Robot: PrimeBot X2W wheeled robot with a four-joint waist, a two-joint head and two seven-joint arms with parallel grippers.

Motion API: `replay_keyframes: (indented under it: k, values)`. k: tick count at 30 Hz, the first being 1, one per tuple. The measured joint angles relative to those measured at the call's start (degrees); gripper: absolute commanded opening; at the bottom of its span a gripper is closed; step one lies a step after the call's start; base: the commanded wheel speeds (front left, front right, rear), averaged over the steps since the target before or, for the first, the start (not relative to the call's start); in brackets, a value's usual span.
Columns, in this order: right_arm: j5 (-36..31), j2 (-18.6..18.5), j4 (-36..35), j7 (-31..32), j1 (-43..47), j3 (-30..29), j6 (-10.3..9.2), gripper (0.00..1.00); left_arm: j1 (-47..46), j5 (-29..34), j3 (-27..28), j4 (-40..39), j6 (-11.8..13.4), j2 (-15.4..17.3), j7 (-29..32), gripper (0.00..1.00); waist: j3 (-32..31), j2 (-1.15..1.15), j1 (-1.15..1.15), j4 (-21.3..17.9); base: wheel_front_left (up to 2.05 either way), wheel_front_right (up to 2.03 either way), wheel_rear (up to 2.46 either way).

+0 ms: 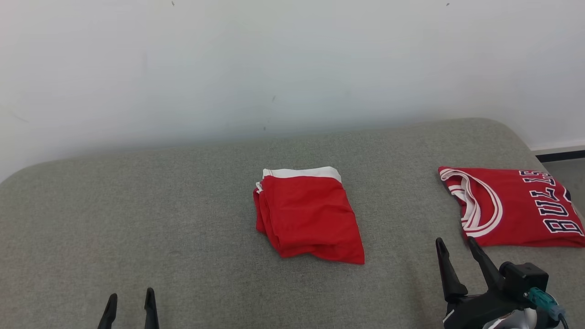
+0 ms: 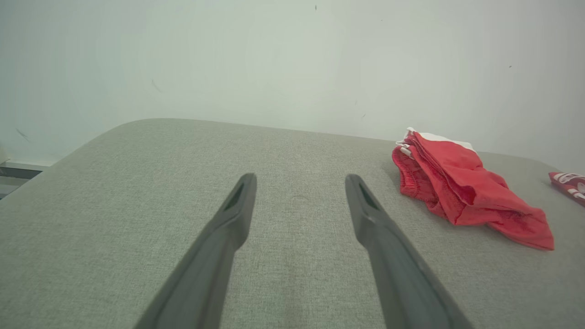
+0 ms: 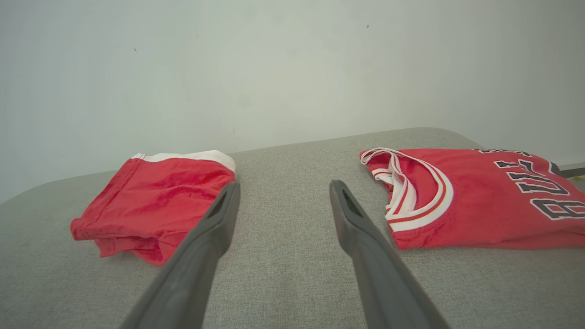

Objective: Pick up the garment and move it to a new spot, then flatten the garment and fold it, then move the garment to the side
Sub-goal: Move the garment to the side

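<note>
A red garment (image 1: pixel 308 214) with a white band along its far edge lies folded in the middle of the grey padded surface (image 1: pixel 137 219). It shows at the right of the left wrist view (image 2: pixel 461 187) and at the left of the right wrist view (image 3: pixel 151 196). My left gripper (image 1: pixel 130 294) is at the near left, open and empty, well short of the garment; its fingers (image 2: pixel 228 228) hover over bare fabric. My right gripper (image 1: pixel 455 240) is open and empty at the near right, pointing between the garment and a jersey, its fingers (image 3: pixel 361 237) touching neither.
A folded red jersey (image 1: pixel 512 210) with white trim and dark lettering lies at the right end of the surface, near its rounded edge (image 3: pixel 480 196). A pale wall (image 1: pixel 274 68) rises directly behind. A strip of floor and dark baseboard (image 1: pixel 560 155) shows at far right.
</note>
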Motion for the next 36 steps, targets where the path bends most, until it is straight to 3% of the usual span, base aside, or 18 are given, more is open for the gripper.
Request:
replay_keyframes:
  k: [17, 24, 27, 36]
  values:
    - [0.34, 0.41, 1.31, 0.01, -0.65, 0.35, 0.00, 1.00, 0.85, -0.44, -2.58, -1.13, 1.76, 0.00, 0.00, 1.00, 0.81, 0.00, 0.00, 0.28, 0.00, 0.00, 0.00]
    - [0.92, -0.35, 1.29, 1.40, -7.39, 2.91, 0.00, 1.00, 1.17, -0.48, -4.47, -1.43, 1.79, 0.00, 0.00, 1.00, 1.35, 0.00, 0.00, 1.58, 0.00, 0.00, 0.00]
    - [2.89, -0.27, 3.58, 4.83, -11.73, 2.91, 0.00, 1.00, 1.16, -0.52, -5.13, -1.37, 1.83, 0.01, 0.00, 1.00, 1.56, 0.00, 0.00, 2.76, 0.00, 0.00, 0.00]
    - [3.74, 0.27, 19.95, 19.78, -23.93, 0.76, 0.00, 1.00, 0.44, -1.03, -8.70, -0.12, 1.27, 0.00, 0.00, 1.00, 2.48, 0.00, 0.01, 8.22, 0.00, 0.00, 0.00]
